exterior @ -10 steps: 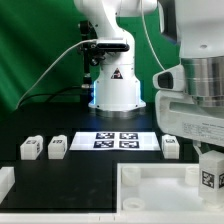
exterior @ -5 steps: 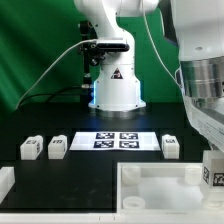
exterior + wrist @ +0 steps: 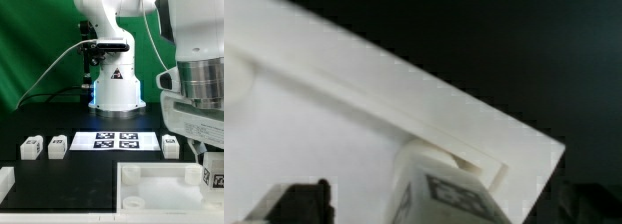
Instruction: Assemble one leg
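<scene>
Arm swayed aside, then back; leg (image 3: pixel 213 175) barely shifted, upright at panel (image 3: pixel 150 178) corner by tabletop's near edge, the exterior view's right. Gripper (image 3: pixel 211 158) straddled it; grip unclear. Seating probably unfinished.

The marker board (image 3: pixel 117 140) lies on the black table (image 3: pixel 70 176) beyond the white panel (image 3: pixel 150 173), seemingly apart.

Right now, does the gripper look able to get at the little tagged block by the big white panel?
Probably yes: the gripper hangs right over the leg at the panel's edge, and nothing lies between its fingers and the leg.
</scene>
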Robot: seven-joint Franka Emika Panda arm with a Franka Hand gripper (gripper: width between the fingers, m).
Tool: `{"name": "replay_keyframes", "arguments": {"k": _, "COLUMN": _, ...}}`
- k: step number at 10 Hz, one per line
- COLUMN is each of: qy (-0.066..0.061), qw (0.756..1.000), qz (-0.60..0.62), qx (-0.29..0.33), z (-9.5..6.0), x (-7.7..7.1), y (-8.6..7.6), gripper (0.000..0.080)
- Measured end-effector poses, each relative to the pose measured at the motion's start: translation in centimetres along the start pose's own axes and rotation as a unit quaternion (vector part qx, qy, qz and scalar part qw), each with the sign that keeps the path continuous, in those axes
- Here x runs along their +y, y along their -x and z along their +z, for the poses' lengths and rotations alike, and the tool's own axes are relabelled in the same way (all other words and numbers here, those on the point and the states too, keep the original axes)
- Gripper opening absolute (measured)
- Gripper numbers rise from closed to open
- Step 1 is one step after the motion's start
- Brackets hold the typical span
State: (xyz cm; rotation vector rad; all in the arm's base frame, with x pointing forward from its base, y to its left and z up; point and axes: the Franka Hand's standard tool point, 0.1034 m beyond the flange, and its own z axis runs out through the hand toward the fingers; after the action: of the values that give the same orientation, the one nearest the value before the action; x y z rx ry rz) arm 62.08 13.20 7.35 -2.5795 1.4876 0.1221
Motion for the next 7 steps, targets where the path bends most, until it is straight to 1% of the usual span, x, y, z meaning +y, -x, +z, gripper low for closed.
{"name": "replay_keyframes", "arguments": {"k": 1, "qy": 0.008, "qw": 0.997, "qz": -0.075, "qx": 0.004, "z": -0.11, "x": 0.01, "y": 0.0, "gripper": 0.0645}}
{"name": "replay_keyframes", "arguments": {"k": 2, "qy": 0.01, "qw": 0.991, "qz": -0.136, "qx": 0.006, "z": -0.08, "x": 0.06, "y": -0.07, "gripper": 0.0645}}
{"name": "replay_keyframes", "arguments": {"k": 3, "qy": 0.01, "qw": 0.981, "qz": -0.192, "qx": 0.005, "z": -0.07, "x": 0.1, "y": -0.14, "gripper": 0.0648}}
{"name": "replay_keyframes", "arguments": {"k": 4, "qy": 0.017, "qw": 0.967, "qz": -0.254, "qx": 0.008, "z": -0.07, "x": 0.21, "y": -0.23, "gripper": 0.0648}}
{"name": "replay_keyframes", "arguments": {"k": 5, "qy": 0.035, "qw": 0.937, "qz": -0.346, "qx": 0.019, "z": -0.2, "x": 0.31, "y": -0.55, "gripper": 0.0649}}
{"name": "replay_keyframes", "arguments": {"k": 6, "qy": 0.042, "qw": 0.902, "qz": -0.43, "qx": 0.029, "z": -0.6, "x": -0.02, "y": -0.89, "gripper": 0.0649}}
{"name": "replay_keyframes", "arguments": {"k": 7, "qy": 0.041, "qw": 0.889, "qz": -0.454, "qx": 0.03, "z": -0.73, "x": -0.15, "y": -0.94, "gripper": 0.0649}}
